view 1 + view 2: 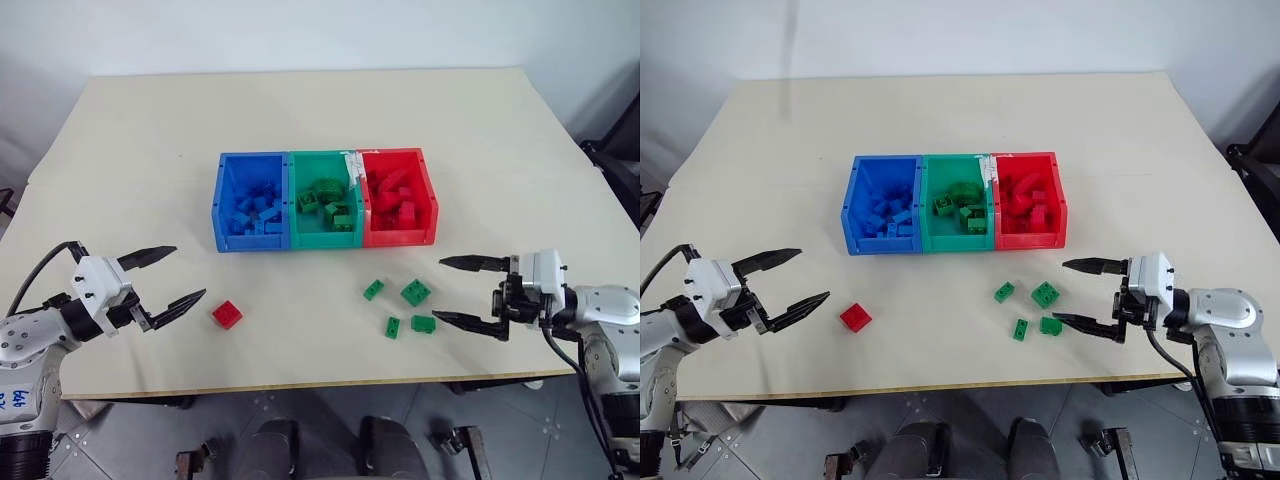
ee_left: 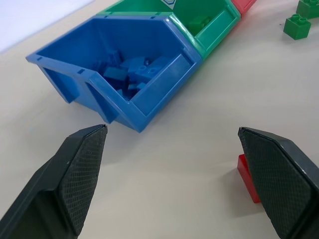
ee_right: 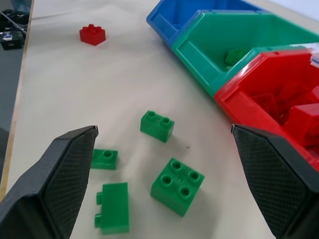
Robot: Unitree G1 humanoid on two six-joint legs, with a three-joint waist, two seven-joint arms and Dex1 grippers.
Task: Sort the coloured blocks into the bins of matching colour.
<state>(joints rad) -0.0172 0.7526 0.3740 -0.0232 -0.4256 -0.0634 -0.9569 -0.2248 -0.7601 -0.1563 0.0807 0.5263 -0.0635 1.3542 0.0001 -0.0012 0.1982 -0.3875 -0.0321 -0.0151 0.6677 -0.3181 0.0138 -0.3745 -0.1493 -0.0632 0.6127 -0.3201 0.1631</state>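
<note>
Three joined bins stand mid-table: blue (image 1: 250, 241), green (image 1: 325, 241) and red (image 1: 400, 237), each holding bricks of its own colour. A red block (image 1: 227, 315) lies on the table in front of the blue bin, just right of my left gripper (image 1: 190, 271), which is open and empty. Several green blocks lie in front of the red bin, among them a square one (image 1: 416, 292) and a small one (image 1: 373, 289). My right gripper (image 1: 438, 290) is open just right of them, pointing left. The right wrist view shows the green blocks (image 3: 178, 185) between its open fingers.
The beige table (image 1: 300, 110) ends at a front edge close behind both grippers. A strip of white tape (image 1: 352, 165) sits on the rim between the green and red bins. Dark equipment (image 1: 615, 160) stands off the table's right side.
</note>
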